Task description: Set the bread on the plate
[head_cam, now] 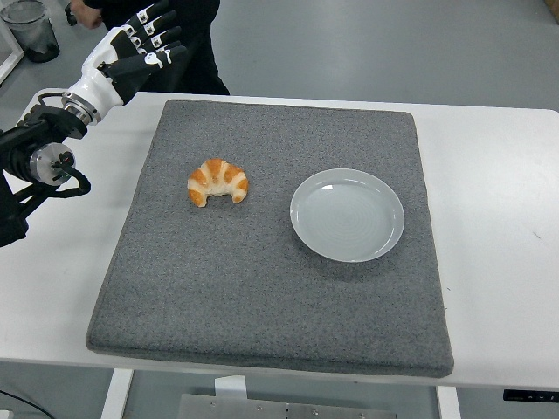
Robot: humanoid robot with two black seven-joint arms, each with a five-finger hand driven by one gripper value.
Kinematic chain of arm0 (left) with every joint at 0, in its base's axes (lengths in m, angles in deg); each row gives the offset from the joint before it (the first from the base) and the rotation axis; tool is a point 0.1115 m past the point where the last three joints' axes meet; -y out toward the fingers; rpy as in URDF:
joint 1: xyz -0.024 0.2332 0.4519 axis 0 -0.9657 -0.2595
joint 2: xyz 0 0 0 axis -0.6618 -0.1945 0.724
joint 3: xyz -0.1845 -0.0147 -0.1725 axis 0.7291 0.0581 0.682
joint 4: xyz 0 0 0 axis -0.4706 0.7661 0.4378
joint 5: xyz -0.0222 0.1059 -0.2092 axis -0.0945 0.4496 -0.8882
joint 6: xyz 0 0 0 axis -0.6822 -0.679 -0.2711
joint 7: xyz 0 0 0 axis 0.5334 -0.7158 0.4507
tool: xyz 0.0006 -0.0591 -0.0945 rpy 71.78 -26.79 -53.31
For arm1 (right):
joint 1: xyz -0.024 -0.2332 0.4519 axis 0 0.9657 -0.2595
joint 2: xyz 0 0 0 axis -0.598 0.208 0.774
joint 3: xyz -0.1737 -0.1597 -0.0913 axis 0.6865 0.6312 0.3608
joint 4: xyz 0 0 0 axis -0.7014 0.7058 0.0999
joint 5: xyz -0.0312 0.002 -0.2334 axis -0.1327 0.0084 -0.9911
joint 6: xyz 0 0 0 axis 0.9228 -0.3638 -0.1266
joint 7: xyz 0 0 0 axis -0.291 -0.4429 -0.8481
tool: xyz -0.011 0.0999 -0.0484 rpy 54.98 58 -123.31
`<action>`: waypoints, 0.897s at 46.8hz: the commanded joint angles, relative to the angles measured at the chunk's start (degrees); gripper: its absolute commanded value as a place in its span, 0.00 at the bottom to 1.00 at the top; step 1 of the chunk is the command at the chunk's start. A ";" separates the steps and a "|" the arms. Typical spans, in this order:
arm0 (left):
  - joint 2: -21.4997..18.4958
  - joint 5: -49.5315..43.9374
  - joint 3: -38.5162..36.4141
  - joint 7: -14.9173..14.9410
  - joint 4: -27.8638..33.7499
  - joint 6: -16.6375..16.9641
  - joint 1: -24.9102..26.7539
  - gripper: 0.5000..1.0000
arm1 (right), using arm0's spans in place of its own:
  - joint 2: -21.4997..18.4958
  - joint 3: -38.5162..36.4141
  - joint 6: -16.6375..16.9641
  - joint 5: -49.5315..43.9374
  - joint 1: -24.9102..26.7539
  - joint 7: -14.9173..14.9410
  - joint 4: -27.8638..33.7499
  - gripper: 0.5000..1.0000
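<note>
White table (507, 218) spans the view, with grey floor beyond it. On it lies a large grey mat (262, 305), covering most of the top. Left arm (44, 157) enters from the left edge; its hand (140, 48) is raised above the table's far left corner, fingers extended and holding nothing. A person in dark clothing (188, 52) stands behind that hand. Plate (347, 215) sits right of the mat's centre, bare. Bread (217, 182), a croissant, lies on the mat left of the plate, apart from it.
</note>
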 commanded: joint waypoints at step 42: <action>0.09 0.01 0.01 0.00 -0.03 0.00 0.09 0.98 | 0.00 0.00 -0.09 0.04 0.00 0.06 -0.04 0.88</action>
